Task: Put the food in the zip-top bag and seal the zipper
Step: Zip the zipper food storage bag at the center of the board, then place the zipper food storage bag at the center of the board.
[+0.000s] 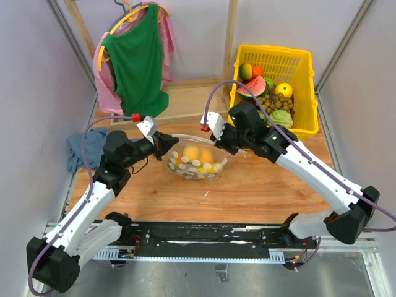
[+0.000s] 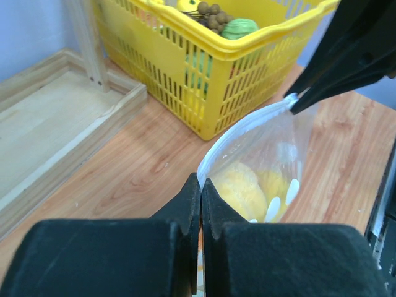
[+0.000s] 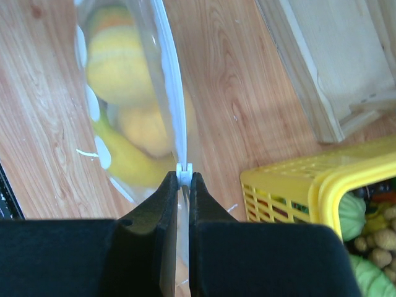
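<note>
The bag (image 1: 197,167) hangs over the middle of the table, slung between the two arms, with yellow and orange fruit (image 1: 198,153) inside it. The left gripper (image 1: 166,145) has its fingers pressed together on the left end of the mouth. The right gripper (image 1: 218,143) is pinched on the right end, where a small white tab (image 3: 184,168) sits at its fingertips. The zipper (image 3: 174,93) runs left to right between them as one pale line, so its long axis lies straight from one gripper to the other, each arm at its own end. I can't tell whether the strip is pressed shut all along. I'd judge sealing is the step in hand: one gripper anchoring its end while the other travels along the strip toward it. A yellow basket (image 1: 272,51) stands just beyond, far right.
</note>
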### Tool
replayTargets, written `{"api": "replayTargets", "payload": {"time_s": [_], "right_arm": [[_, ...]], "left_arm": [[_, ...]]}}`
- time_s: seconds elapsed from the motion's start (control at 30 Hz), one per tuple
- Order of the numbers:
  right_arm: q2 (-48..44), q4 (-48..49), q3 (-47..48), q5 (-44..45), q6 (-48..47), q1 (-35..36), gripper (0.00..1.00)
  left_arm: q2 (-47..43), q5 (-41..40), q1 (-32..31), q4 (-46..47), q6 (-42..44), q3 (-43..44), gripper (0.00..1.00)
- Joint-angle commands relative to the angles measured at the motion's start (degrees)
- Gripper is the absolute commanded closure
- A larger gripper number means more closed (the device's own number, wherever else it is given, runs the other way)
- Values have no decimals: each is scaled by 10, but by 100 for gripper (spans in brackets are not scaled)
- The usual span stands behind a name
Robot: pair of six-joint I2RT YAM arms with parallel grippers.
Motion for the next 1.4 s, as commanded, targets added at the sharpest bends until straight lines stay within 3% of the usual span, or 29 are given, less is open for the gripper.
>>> {"api": "replayTargets", "payload": {"time_s": [0.0,0.3,0.63,0.93,1.17,1.37], "right_arm": [[-35,-49,-29,61,30,-32,99],[-79,-63,-75,94,80,-73,99],[-109,-57,-98,122,140,-146,99],[-95,67,-101,5,153,-152,99],[-52,147,-37,3,162,-152,99],[-79,216,-114,-88,171,-152,99]], "left_arm": [[-6,-80,14,-5,-7,1,100],[-1,-145,19,-28,-14,2,100],[2,-156,25,-38,-17,6,100],[25,-140,26,2,-29,12,100],[60,-175,26,42,-28,73,100],[43,-173,27,73,-55,21,100]]}}
